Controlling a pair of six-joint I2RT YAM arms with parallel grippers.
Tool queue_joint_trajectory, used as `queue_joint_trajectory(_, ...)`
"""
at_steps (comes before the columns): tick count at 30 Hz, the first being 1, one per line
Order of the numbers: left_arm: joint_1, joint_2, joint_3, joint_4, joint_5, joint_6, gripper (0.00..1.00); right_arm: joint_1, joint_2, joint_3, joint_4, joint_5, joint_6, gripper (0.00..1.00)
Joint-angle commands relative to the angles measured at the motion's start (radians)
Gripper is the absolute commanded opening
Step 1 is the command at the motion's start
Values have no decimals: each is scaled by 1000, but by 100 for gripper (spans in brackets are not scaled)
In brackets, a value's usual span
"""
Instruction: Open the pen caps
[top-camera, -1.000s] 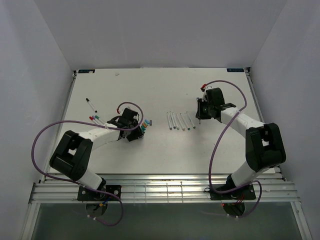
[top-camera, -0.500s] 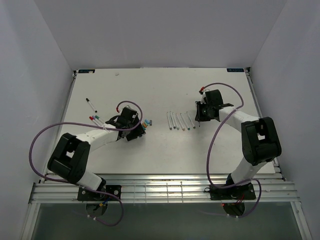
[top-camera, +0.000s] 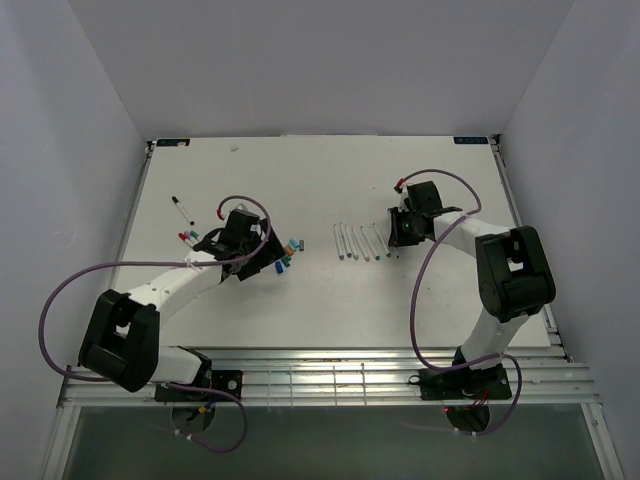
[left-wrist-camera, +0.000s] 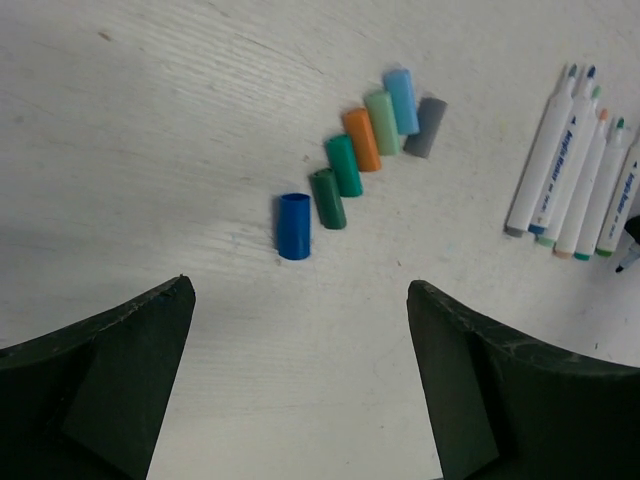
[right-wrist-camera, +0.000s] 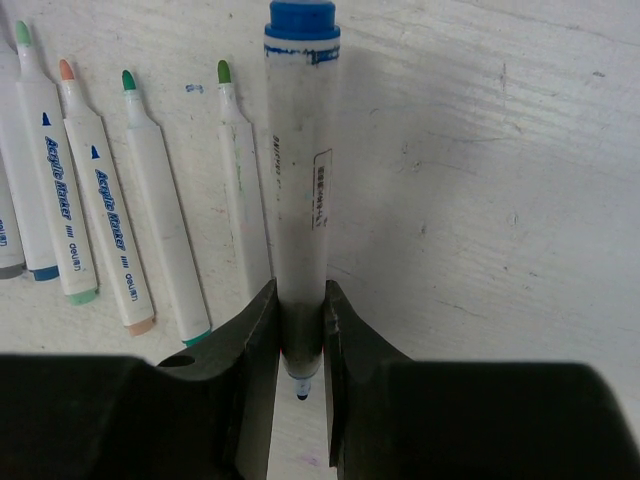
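blue pen cap (left-wrist-camera: 294, 226) lies dropped by the cap row (left-wrist-camera: 372, 138), your left tool (left-wrist-camera: 298, 290) now wide open; right tool (right-wrist-camera: 300, 330) grips its uncapped pen (right-wrist-camera: 298, 180): another pen done.

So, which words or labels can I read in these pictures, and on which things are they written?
"Acrylic Marker": on the white barrels of the uncapped pens, in both wrist views.
Small print on the held pen in the right tool: too blurred to read.
Blue labels at the far corners of the table: too small to read.
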Motion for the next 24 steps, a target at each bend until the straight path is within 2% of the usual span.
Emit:
queue_joint_trajectory(1, 80, -29, 40, -71, -4, 6, 98, 6, 4, 39, 16, -20, -1, 24)
queue_joint_trajectory(6, 170, -47, 77, -102, 22, 35, 98, 12, 4, 37, 9, -5, -7, 32)
queue_joint_trajectory(14, 226, -61, 175, -162, -10, 67, 98, 16, 1, 32, 7, -2, -7, 37)
queue_joint_trajectory(20, 287, 26, 297, -292, -165, 70, 97, 22, -31, 14, 18, 18, 2, 39)
queue_joint_trajectory(24, 316, 102, 376, -349, -306, 98, 94, 85, -125, -23, 49, 55, 28, 40)
